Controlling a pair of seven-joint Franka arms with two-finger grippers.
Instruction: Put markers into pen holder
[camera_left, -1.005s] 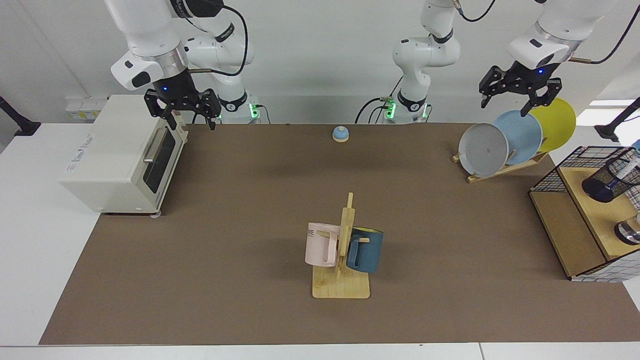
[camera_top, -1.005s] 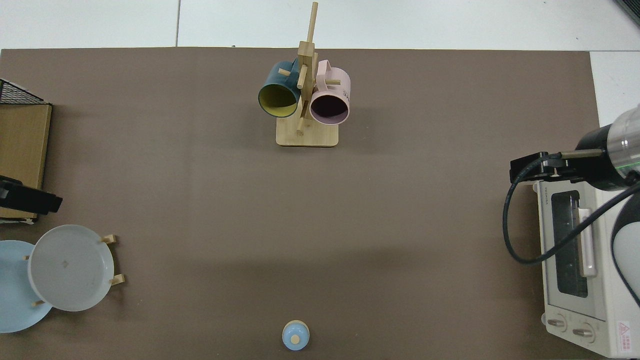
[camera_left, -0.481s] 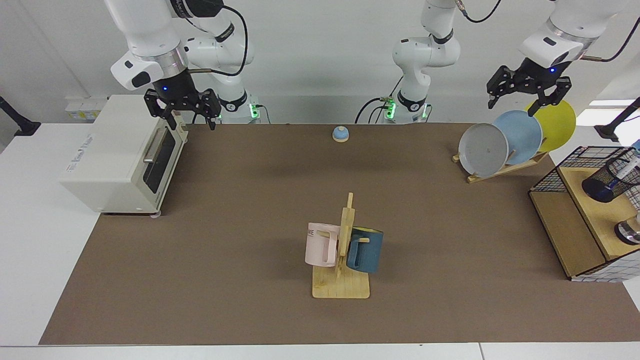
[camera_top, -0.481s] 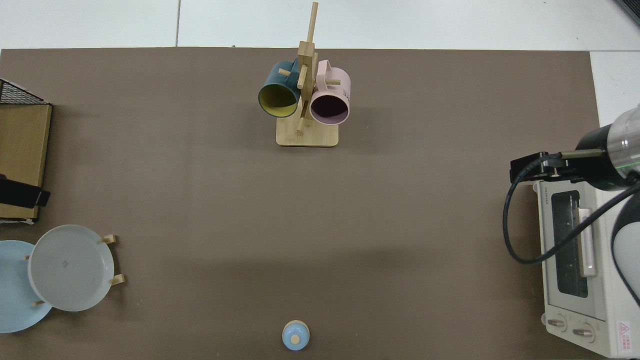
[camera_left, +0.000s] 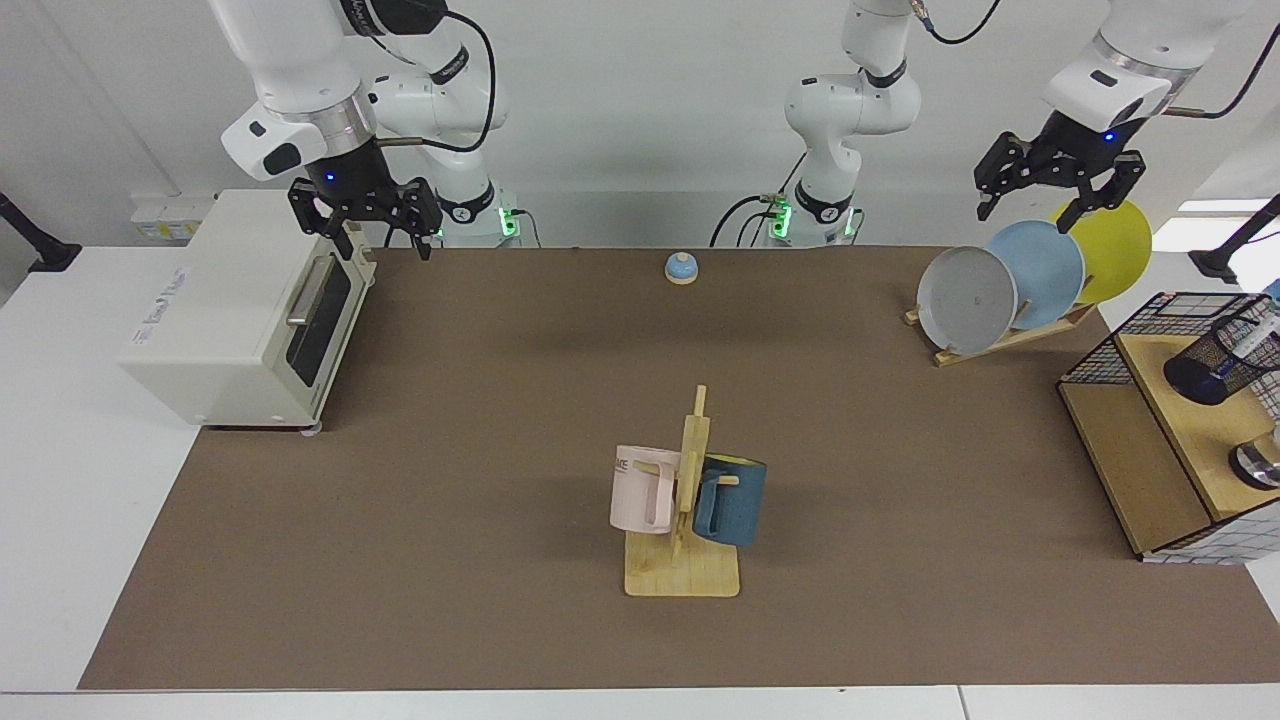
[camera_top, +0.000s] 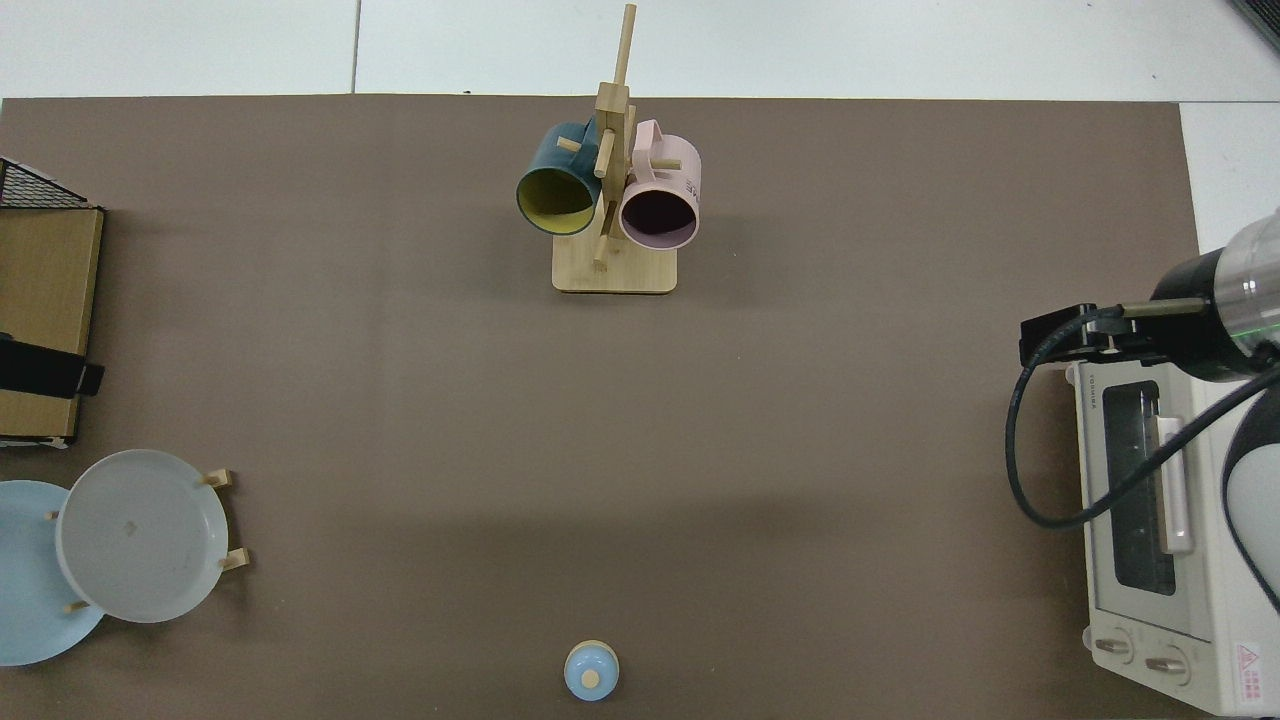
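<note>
Marker (camera_left: 1252, 340): standing tilted inside pen holder (camera_left: 1220, 357), on wooden shelf (camera_left: 1190, 425) at table's edge. Left gripper (camera_left: 1058, 197): raised above plate rack (camera_left: 1010, 335), fingers spread, nothing held. Right gripper (camera_left: 366, 225): waiting above toaster oven (camera_left: 235, 315), fingers apart, nothing held. Mug stand (camera_left: 684, 540): mid-table, well apart from both.

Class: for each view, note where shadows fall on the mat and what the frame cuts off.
Facing view: soft shadows cross the mat's far part; right gripper hangs over the toaster, left gripper over the plates; the edge clips the pen holder. Top view: a dark band crosses above the bell; pen holder out of frame.
</note>
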